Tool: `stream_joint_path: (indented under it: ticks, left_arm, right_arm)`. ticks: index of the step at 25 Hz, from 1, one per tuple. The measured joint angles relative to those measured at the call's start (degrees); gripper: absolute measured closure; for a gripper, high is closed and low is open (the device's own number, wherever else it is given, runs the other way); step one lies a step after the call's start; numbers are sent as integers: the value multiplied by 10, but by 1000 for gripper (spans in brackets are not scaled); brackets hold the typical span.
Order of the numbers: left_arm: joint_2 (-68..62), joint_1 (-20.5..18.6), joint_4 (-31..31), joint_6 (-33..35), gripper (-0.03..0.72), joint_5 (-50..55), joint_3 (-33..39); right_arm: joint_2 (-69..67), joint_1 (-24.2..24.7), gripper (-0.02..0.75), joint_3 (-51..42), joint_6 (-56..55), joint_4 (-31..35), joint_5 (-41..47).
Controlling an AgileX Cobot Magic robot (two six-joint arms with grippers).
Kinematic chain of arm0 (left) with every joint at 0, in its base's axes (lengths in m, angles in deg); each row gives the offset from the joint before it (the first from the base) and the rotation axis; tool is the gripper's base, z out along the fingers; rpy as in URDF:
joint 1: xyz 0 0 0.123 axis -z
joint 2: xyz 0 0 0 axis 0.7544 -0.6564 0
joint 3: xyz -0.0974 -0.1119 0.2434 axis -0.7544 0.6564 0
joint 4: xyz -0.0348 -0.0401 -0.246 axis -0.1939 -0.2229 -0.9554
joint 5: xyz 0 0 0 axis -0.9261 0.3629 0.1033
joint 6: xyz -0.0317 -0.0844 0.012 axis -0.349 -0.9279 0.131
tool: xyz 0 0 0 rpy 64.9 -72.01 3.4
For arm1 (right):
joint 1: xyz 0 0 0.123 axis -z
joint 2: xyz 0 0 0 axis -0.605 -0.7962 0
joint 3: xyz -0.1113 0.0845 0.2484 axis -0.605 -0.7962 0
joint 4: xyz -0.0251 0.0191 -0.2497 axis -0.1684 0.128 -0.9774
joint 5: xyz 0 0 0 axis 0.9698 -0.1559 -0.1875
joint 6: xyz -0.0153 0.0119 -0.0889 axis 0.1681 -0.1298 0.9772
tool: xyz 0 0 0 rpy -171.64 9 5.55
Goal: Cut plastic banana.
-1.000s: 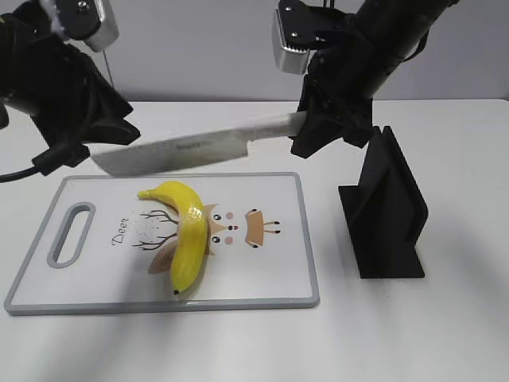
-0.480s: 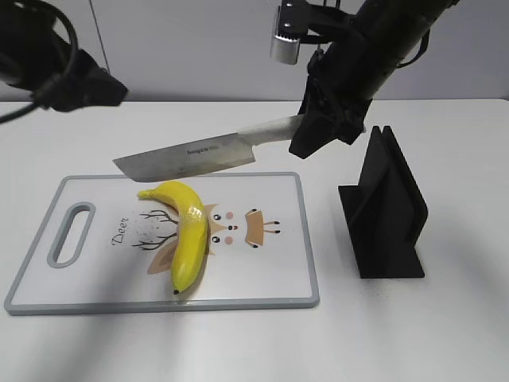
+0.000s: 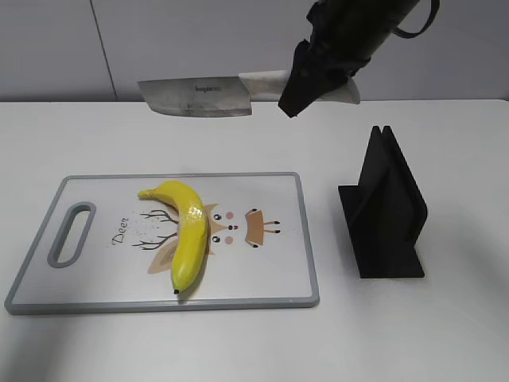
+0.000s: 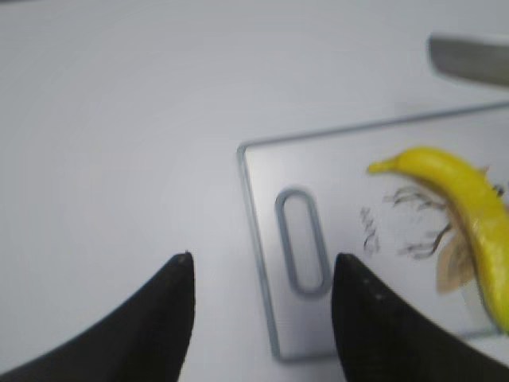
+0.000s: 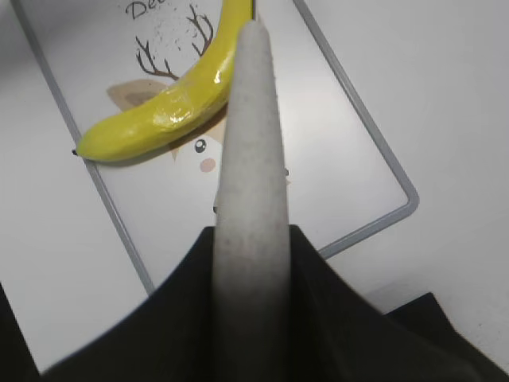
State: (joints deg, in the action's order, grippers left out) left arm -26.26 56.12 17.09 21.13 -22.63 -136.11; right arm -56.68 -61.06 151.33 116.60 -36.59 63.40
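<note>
The plastic banana (image 3: pixel 187 231) lies whole on the white cutting board (image 3: pixel 270 270), curved, its tip toward the front edge. It also shows in the left wrist view (image 4: pixel 469 211) and in the right wrist view (image 5: pixel 171 107). My right gripper (image 3: pixel 306 79) is shut on the pale handle of a knife (image 3: pixel 199 96), holding it level, high above the board's far edge. The handle shows in the right wrist view (image 5: pixel 248 159). My left gripper (image 4: pixel 262 274) is open and empty, above the table by the board's handle slot (image 4: pixel 302 239); it is out of the exterior view.
A black knife stand (image 3: pixel 390 211) stands on the table to the right of the board. The board has a deer drawing and a grey rim. A grey wall runs behind the white table.
My right gripper has lifted the knife up and back from just above the banana. My left arm has withdrawn out of the exterior view to the left.
</note>
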Motion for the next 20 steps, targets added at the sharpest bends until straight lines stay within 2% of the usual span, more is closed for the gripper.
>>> stream_joint_path:
  ticks: [3, 8, 12, 20]
  left_arm:
    - [12, -1, 38, -45, 156, 89, 1]
    - [105, -1, 34, -66, 161, 105, 62]
    - [224, -1, 34, -68, 163, 85, 135]
    - [481, -1, 47, -68, 174, 37, 299]
  right_arm:
    - [10, 0, 570, 1, -65, -1, 25]
    - [63, -18, 570, -46, -140, -7, 22]
    - [130, -34, 570, -138, -204, -26, -36]
    - [270, -35, 570, -332, -308, -67, -169]
